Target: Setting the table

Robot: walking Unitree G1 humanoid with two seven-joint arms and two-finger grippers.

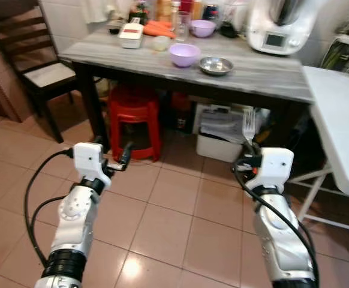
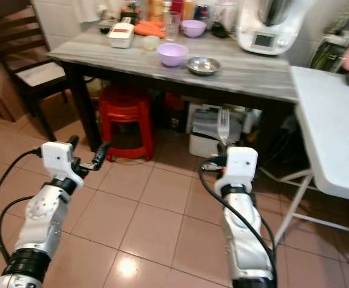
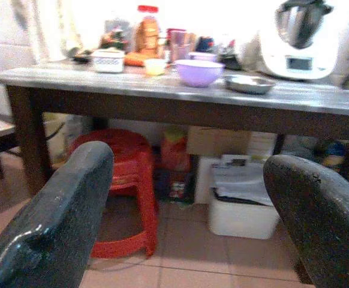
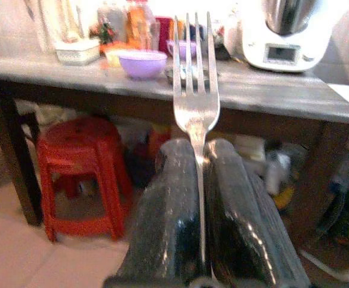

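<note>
- A grey wooden table stands ahead across a tiled floor, the landmark here
- On the table sit a lilac bowl and, just beside it, a small metal dish
- Short of the table, the right gripper is clamped on a fork, tines up
- The left gripper hangs spread and empty, also short of the table
- Judged step: carrying the fork over; next, close in and lay it near the bowl

fork handle hidden between right pincer fingers
</note>
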